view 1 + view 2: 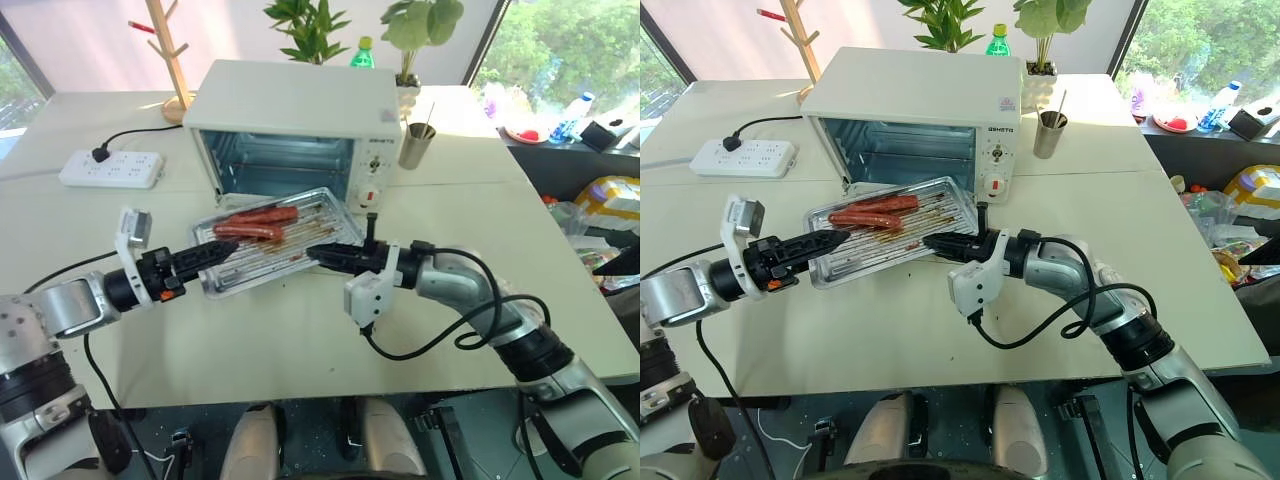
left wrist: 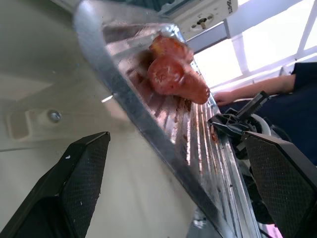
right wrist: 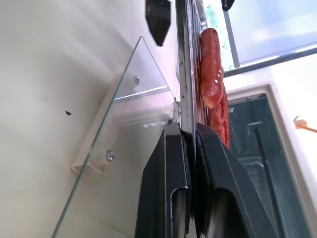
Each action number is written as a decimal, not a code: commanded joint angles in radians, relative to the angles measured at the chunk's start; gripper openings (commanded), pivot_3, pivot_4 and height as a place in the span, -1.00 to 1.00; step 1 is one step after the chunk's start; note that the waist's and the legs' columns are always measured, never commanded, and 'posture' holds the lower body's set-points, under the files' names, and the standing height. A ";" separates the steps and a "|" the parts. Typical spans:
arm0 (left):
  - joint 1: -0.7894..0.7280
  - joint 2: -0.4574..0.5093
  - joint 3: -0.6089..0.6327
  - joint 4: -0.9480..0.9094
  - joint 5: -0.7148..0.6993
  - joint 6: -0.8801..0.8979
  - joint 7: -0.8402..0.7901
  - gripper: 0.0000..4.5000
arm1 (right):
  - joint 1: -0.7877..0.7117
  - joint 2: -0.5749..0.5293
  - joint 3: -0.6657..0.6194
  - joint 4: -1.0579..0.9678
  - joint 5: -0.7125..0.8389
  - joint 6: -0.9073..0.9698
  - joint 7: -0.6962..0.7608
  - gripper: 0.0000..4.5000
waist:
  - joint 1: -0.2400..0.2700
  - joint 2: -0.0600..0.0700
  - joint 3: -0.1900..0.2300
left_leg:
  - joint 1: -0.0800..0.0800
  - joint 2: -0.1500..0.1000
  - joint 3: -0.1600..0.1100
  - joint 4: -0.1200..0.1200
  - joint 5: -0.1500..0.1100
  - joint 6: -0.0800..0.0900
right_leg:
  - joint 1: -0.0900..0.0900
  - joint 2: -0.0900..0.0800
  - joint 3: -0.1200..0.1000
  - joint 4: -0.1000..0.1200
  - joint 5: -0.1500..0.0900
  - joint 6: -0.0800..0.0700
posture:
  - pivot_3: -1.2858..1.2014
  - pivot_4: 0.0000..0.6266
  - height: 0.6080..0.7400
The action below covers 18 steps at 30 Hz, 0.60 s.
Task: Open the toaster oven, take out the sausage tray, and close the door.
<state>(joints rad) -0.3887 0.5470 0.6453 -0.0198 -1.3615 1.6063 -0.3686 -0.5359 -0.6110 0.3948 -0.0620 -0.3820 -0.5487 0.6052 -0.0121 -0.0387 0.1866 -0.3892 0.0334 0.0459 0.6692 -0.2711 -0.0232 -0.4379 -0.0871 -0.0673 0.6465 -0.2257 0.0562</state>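
Observation:
The white toaster oven [image 1: 290, 105] stands open at the back of the table. Its glass door [image 3: 124, 99] lies folded down flat in front of it. The shiny sausage tray [image 1: 262, 264] hangs just above the door, outside the oven, with red-brown sausages [image 1: 255, 222] at its far end. My right gripper [image 1: 318, 254] is shut on the tray's right rim, which is pinched between its fingers [image 3: 168, 163]. At the tray's left end my left gripper [image 1: 222, 250] is open, and the rim [image 2: 148, 129] passes between its spread fingers [image 2: 74, 188].
A white power strip [image 1: 112, 168] lies at the back left with a cord running to the oven. A metal cup [image 1: 416, 145] stands right of the oven, with a green bottle [image 1: 362, 52], plants and a wooden rack [image 1: 172, 50] behind. A person's arm [image 2: 257, 89] is beyond the table.

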 commanded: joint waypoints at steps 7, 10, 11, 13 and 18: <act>0.074 0.039 -0.175 0.012 -0.395 -0.122 0.241 1.00 | 0.025 -0.001 -0.059 -0.054 -0.023 -0.020 -0.026 -0.98 | 0.001 0.000 0.000 | 0.000 0.000 0.000 0.000 0.001 -0.001 | 0.000 0.000 0.000 0.000 0.000 0.000 | 0.03 -0.52 0.65; 0.086 0.069 -0.248 0.021 -0.514 -0.213 0.314 0.63 | 0.032 -0.004 -0.064 -0.059 -0.028 -0.020 -0.026 -1.00 | 0.002 0.000 0.000 | 0.000 0.000 0.000 0.000 0.001 -0.001 | 0.000 -0.001 0.000 0.000 0.000 0.000 | 0.03 -0.52 0.65; 0.089 0.081 -0.271 0.020 -0.547 -0.241 0.333 0.42 | 0.034 -0.006 -0.065 -0.060 -0.028 -0.022 -0.026 -1.00 | 0.002 0.000 0.000 | 0.000 0.000 0.000 0.000 0.001 -0.001 | 0.000 -0.001 0.000 0.000 0.000 0.000 | 0.03 -0.52 0.65; 0.096 0.101 -0.304 0.014 -0.590 -0.291 0.364 -0.04 | 0.037 -0.010 -0.069 -0.061 -0.030 -0.023 -0.026 -1.00 | 0.002 0.000 0.000 | 0.000 0.000 0.000 0.000 0.001 -0.001 | 0.000 -0.001 0.000 0.000 0.000 0.000 | 0.03 -0.52 0.65; 0.105 0.113 -0.345 0.007 -0.611 -0.353 0.374 -0.98 | 0.046 -0.014 -0.075 -0.065 -0.038 -0.029 -0.024 -1.00 | 0.002 0.000 0.000 | 0.000 -0.001 0.000 0.000 0.001 -0.001 | 0.000 -0.001 0.000 0.000 0.000 0.000 | 0.03 -0.52 0.65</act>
<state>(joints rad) -0.2808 0.6458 0.3050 0.0083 -1.9658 1.2702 0.0024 -0.4857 -0.6166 0.3418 -0.0709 -0.4268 -0.5588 0.5856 -0.0102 -0.0385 0.1866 -0.3889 0.0322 0.0462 0.6691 -0.2704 -0.0246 -0.4374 -0.0877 -0.0674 0.6462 -0.2257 0.0560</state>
